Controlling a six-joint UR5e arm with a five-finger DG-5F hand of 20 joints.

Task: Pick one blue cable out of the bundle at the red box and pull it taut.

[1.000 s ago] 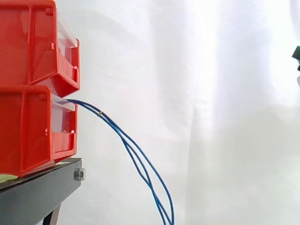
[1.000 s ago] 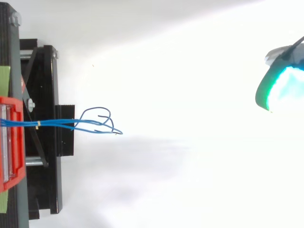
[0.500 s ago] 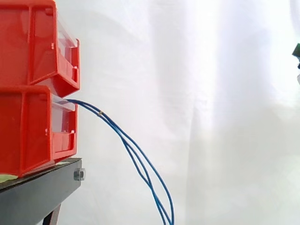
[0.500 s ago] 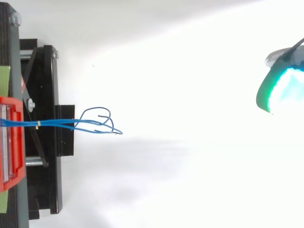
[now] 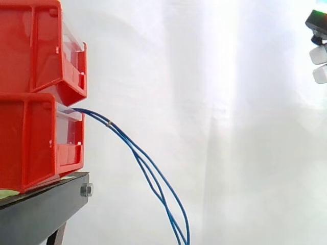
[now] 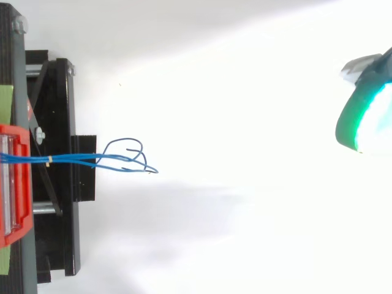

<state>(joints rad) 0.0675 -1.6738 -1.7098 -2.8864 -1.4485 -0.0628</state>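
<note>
1. The blue cables leave the front of the lower red bin and pass a small pale tie just right of it. From there they sag in a slack curve down and to the right. From above, their loose ends curl just past the black stand. Expect them to be thin, limp and a little springy.
2. Choose your strand beyond the tie, where the side view shows the cables fanning apart partway down the curve. Near the tie they lie bunched, and you would likely catch more than one.
3. The hand sits at the far right edge, well apart from the cables and with no cable in it. Too little of it shows to tell whether it is open or closed, so make sure it is open before you move in.
4. Come in from the right, level with the split, and pinch a single strand. Check both views to confirm the others hang free.
5. Pull to the right, away from the bin and in line with the cable's exit. Go slowly and stop once the strand runs straight. A hard tug could shift the lower bin under the upper red bin, or the cable could slip out of the grip.
</note>
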